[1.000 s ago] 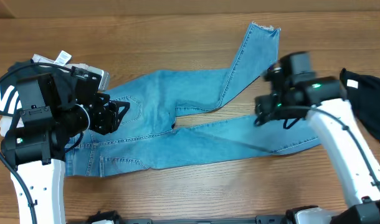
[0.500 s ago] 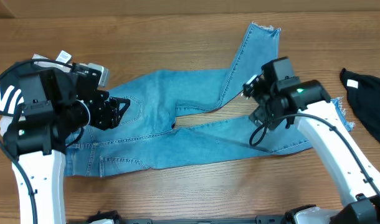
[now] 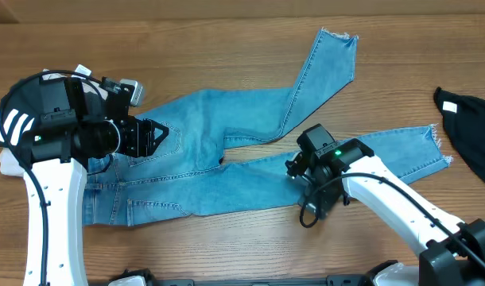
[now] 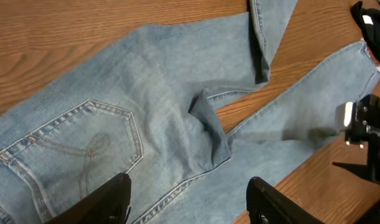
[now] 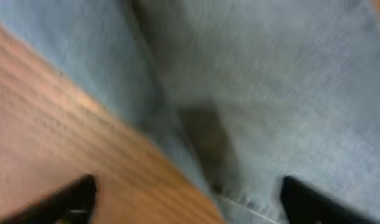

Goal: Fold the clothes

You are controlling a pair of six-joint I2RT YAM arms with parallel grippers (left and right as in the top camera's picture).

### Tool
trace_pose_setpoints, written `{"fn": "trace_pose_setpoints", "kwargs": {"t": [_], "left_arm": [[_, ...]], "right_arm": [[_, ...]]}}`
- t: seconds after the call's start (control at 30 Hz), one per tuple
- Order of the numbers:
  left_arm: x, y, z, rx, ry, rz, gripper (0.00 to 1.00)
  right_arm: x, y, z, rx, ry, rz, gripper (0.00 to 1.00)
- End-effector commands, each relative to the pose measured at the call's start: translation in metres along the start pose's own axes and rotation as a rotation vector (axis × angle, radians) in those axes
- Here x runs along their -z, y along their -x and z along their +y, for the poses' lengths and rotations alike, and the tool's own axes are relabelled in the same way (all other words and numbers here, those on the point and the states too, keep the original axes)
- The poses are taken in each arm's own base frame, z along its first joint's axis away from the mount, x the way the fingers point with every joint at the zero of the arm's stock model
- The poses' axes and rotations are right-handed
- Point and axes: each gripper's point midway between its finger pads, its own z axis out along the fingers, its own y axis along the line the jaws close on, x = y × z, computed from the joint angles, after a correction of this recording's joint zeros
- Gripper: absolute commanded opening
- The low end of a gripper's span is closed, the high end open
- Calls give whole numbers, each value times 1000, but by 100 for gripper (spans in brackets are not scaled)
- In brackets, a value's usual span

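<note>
Wood-grain surface (image 3: 226, 32) seen from above, with light-blue jeans (image 3: 211, 119) spread flat across it, back pockets up. Waist and seat directly beneath the left hand (image 3: 157, 137); both legs running away from it toward the right hand (image 3: 294, 167), one kinked off to the far side, the other straight, its frayed hem well beyond the right hand. Left hand partly open and empty, hovering over the stitched pocket (image 4: 84, 143) (fingertips apart from the cloth, as far as can be told). Right hand spread wide, also empty, low over an edge of the straight leg with bare wood just beside it; wrist view blurred. Black garment (image 3: 469, 119) well out past the right hand, untouched.

Judged step: the approach before a first fold, with nothing folded yet. Likely next: lowering the right hand, pinching denim at the straight leg's edge, then laying one leg over the other. Calls for a firm hold on the cloth edge and for straightening the kinked leg first.
</note>
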Motion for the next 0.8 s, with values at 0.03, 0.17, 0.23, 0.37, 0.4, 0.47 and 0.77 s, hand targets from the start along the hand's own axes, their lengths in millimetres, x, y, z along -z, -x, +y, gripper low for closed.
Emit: {"fn": "trace_pose_setpoints", "kwargs": {"t": [0.03,0.17,0.23,0.37,0.4,0.47,0.77], "left_arm": [[4,8,-7,-1,-20,-20,62],[4,8,-6,-2,-19,-22,63],[4,8,-7,-1,-20,-20,63],[4,7,-6,0,-15,-18,63],[4,7,-6,1,-15,-17,63],[4,7,-6,2,-15,-15,63],[4,7,-6,2,-14,-15,64]], "right_arm": [[-19,-7,9,-13,32,6,76],[-30,-10,12,0,27,-2,66],[-31,-10,10,-2,18,-3,53],[-11,12,2,-157,-5,-70,4],[0,20,1,-221,8,-97,4],[24,33,4,-302,63,-137,4],[169,50,55,-433,464,-193,4]]}}
